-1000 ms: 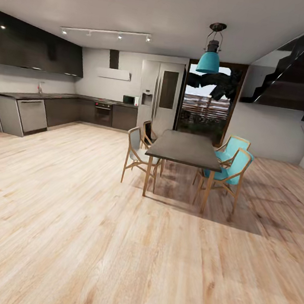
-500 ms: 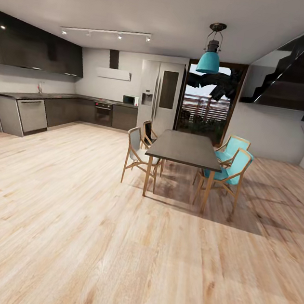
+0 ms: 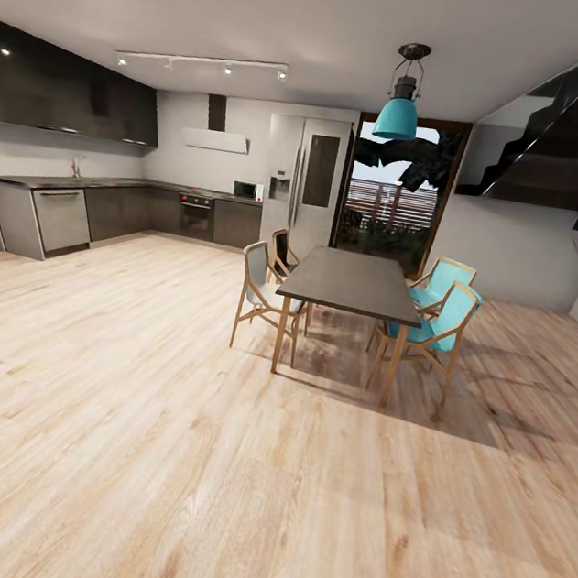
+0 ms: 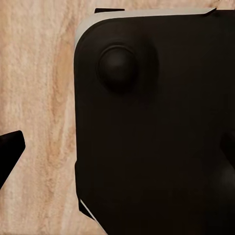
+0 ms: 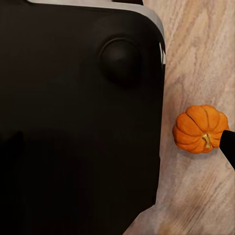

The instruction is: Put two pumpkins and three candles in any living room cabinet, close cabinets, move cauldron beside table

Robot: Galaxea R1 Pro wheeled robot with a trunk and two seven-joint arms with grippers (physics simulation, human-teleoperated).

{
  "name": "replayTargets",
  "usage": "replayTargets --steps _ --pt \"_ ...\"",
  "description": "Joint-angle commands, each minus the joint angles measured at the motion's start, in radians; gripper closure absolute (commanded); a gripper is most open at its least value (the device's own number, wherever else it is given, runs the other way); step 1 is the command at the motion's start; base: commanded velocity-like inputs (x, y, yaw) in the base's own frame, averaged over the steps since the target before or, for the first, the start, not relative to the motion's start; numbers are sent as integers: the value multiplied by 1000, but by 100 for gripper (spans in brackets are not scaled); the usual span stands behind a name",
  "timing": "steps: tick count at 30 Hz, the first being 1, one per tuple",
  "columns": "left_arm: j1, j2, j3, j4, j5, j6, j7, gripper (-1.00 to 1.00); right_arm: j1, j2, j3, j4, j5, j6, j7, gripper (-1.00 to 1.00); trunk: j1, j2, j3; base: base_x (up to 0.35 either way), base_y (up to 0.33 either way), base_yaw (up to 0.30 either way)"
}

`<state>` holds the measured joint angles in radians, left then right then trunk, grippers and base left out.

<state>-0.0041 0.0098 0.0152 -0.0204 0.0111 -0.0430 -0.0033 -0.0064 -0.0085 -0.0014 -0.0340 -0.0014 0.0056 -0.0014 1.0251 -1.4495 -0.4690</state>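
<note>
Orange pumpkin (image 5: 199,129) on wood floor (image 5: 200,58), just beside black robot base (image 5: 78,122), seen from right wrist. Jaws' spread: cannot tell, either arm. Head faces dining table (image 3: 346,281), kitchen beyond. Risk: base rolling could nudge pumpkin away unseen.

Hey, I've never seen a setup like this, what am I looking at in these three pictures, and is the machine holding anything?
This is a simulated wheeled robot with two arms, shown through three cameras. The head camera looks across an open room: a dark dining table with chairs, a kitchen along the far wall and a staircase. The other two cameras sit near each gripper and point down at the wooden floor. The big black shape in each is probably the robot's own base. In the right wrist view a small orange pumpkin lies on the floor beside it, not held. A dark tip at that picture's edge is likely a finger; I cannot tell whether either gripper is open or shut.
</note>
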Motion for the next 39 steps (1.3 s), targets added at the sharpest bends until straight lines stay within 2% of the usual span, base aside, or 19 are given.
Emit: replayTargets --steps 1,6,10,35,39 --pt "0 0 4 0 1 -3 0 -100 -1 0 0 -1 0 1 0 -100 0 0 -1 0 0 0" --pt "0 1 41 0 11 -3 0 -100 0 0 0 -1 0 1 0 -100 -15 28 12 0 0 0" --pt "0 1 49 0 13 -3 0 -100 0 0 0 -1 0 1 0 -100 -31 56 24 0 0 0" --pt "0 2 52 -1 16 -3 0 -100 0 1 0 -1 0 1 0 -100 -127 231 102 0 0 0" --pt "0 4 52 -1 46 -3 0 -100 -1 1 0 -2 0 1 -5 -100 -142 259 115 0 0 0"
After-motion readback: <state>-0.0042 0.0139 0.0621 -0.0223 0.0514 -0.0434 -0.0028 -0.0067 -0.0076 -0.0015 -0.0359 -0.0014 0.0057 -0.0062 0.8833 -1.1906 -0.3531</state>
